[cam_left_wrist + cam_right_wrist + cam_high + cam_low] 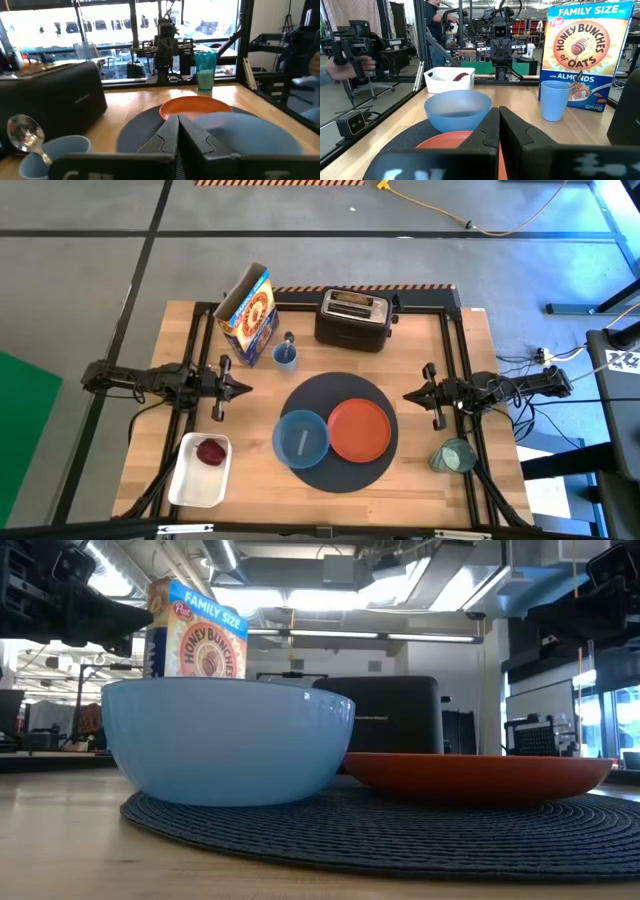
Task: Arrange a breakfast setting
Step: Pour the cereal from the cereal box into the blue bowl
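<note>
A dark round placemat (335,470) lies at the table's middle. The blue bowl (301,438) sits on its left part and the orange plate (359,429) beside it on the right. The teal glass (453,456) stands off the mat at the near right. A metal spoon (24,134) stands bowl-up in a small blue cup (285,357). Brown toast (350,299) sticks out of the black toaster (352,320). The red fruit (211,451) lies in the white tray (200,480). My left gripper (250,390) and right gripper (405,394) hover shut and level on either side of the mat.
A cereal box (248,313) stands at the far left beside the cup. Black frame rails (463,350) run along the table's sides. Bare wood lies between mat and toaster. A person's hand (350,62) shows in the room beyond the table.
</note>
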You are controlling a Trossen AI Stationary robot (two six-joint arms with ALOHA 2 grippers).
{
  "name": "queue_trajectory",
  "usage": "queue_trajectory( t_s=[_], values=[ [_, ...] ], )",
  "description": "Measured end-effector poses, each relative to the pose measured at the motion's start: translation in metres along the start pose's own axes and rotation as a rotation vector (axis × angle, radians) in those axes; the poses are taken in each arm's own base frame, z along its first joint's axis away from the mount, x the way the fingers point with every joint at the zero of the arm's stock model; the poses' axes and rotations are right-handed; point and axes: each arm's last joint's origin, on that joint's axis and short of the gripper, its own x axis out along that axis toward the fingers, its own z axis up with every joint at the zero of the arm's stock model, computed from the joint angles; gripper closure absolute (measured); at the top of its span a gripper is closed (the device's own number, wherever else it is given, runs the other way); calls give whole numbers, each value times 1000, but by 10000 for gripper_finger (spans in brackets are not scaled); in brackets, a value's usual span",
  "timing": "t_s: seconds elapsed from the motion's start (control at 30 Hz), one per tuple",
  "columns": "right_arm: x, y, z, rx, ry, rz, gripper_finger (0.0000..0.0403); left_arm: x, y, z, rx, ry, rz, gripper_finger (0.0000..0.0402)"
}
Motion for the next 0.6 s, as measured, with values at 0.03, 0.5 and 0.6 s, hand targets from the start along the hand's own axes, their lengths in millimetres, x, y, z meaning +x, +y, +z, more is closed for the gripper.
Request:
queue_trajectory(
  t_s=[0.03, 0.5, 0.6],
  values=[
    [0, 0, 0, 1, 0, 0, 403, 0, 0, 1, 6, -6, 15, 400],
    [0, -1, 10, 90, -107, -19, 403, -1, 1, 10, -251, -104, 8, 400],
    [0, -1, 9, 88, -90, -23, 403, -1, 1, 10, -255, -109, 13, 400]
  ],
)
